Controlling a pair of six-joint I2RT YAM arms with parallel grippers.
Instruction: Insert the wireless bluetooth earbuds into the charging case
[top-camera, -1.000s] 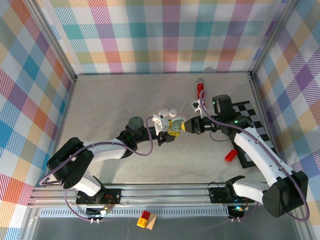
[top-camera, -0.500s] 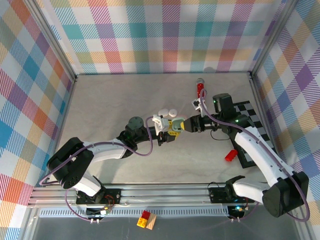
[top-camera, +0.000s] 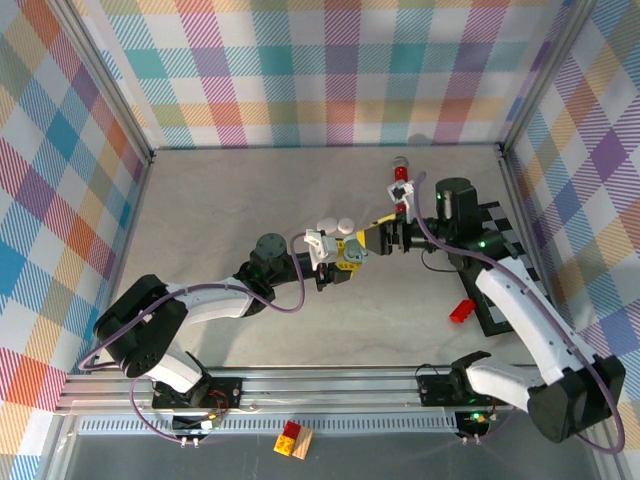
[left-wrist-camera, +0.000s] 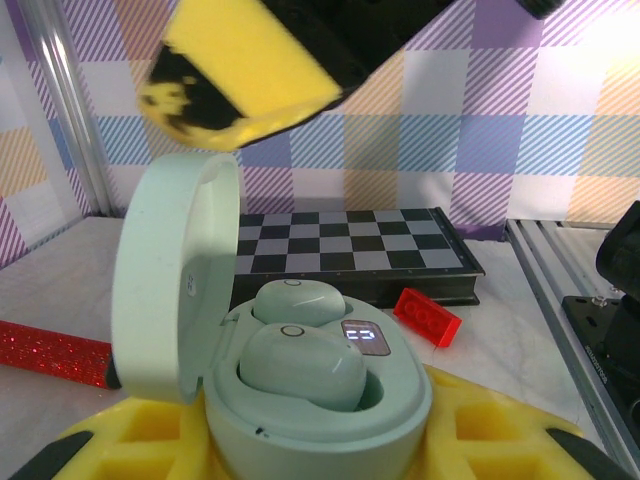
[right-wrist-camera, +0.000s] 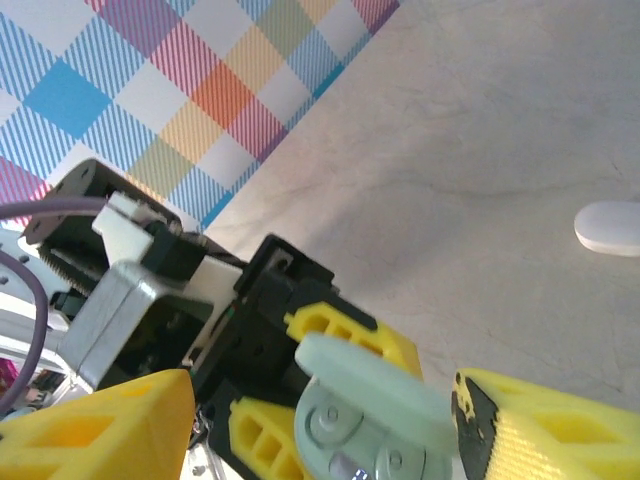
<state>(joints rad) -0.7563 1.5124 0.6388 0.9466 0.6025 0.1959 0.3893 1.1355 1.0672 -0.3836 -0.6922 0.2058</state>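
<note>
Left claw: we see the left gripper (top-camera: 347, 257) closed on the charging case (left-wrist-camera: 320, 400), its yellow fingers (left-wrist-camera: 510, 435) pressed against the case's base from both sides.
Charging case: pale mint green and pebble-shaped. It is held above the table (top-camera: 230, 210) near the middle of the workspace, with the hinged lid (left-wrist-camera: 175, 270) standing open and upright at the left of the left wrist view.
Earbuds: we count two pale green earbuds (left-wrist-camera: 300, 365) seated side by side in the wells of the case. A small lit display sits just beside them.
Right claw: the right gripper (right-wrist-camera: 330, 430) stands open, one yellow finger well out to each side of the case. We cannot tell whether either finger touches the lid.
Right finger from the left wrist: one yellow fingertip (left-wrist-camera: 245, 75) hangs above the open lid, apart from it.
Behind the case: we see a black-and-white chessboard (left-wrist-camera: 350, 240) lying flat, with a red toy brick (left-wrist-camera: 427, 315) just in front of it.
Left of the case: a red glittery cylinder (left-wrist-camera: 50, 352) lies on the table.
Other items: two white pebble-shaped pieces (top-camera: 335, 224) rest on the table near the left gripper.
</note>
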